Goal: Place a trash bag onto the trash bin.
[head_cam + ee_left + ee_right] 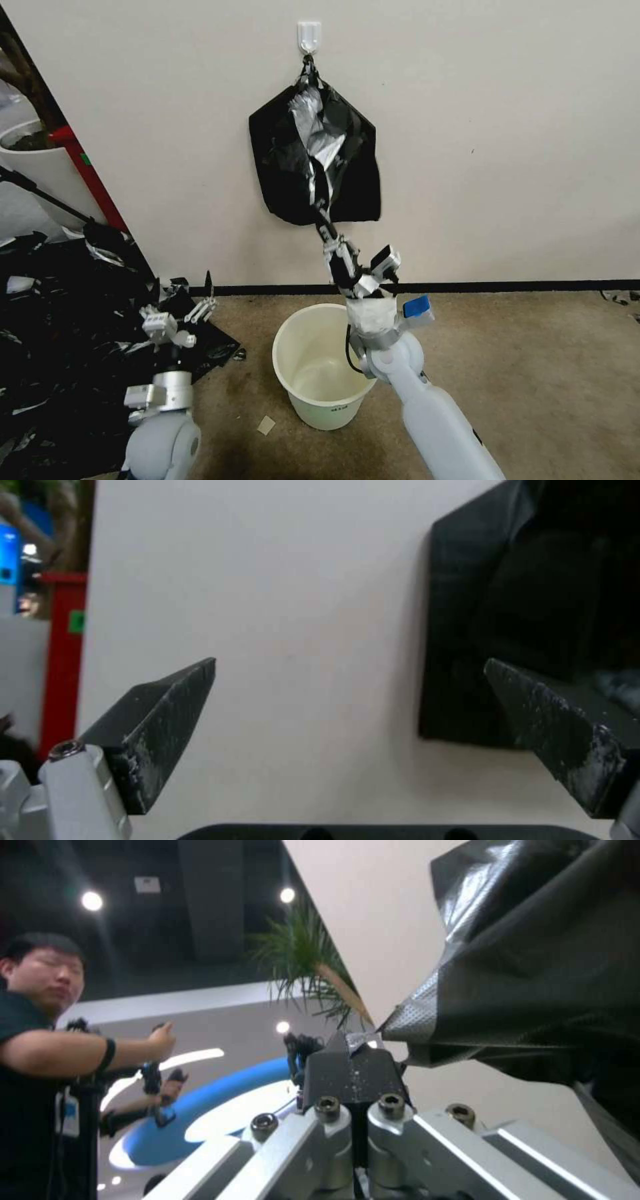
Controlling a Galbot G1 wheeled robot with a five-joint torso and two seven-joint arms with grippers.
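Note:
A glossy, silvery-black trash bag [319,143] trails down out of a flat matte black pack [353,180] that hangs from a wall hook [309,35]. My right gripper [328,235] is raised just under the pack and shut on the bag's lower end; in the right wrist view its fingertips [360,1045] pinch a corner of the film [520,980]. The cream-white trash bin [288,333] stands upright on the carpet directly below, with nothing in it. My left gripper [203,309] hovers open to the bin's left, holding nothing; in the left wrist view the left gripper [350,661] faces the wall beside the pack [507,605].
A big heap of black plastic bags [60,313] covers the floor at the left. Behind it stand a white planter pot [40,167] and a red post [93,180]. A small scrap [267,425] lies by the bin. Bare carpet [533,373] stretches to the right.

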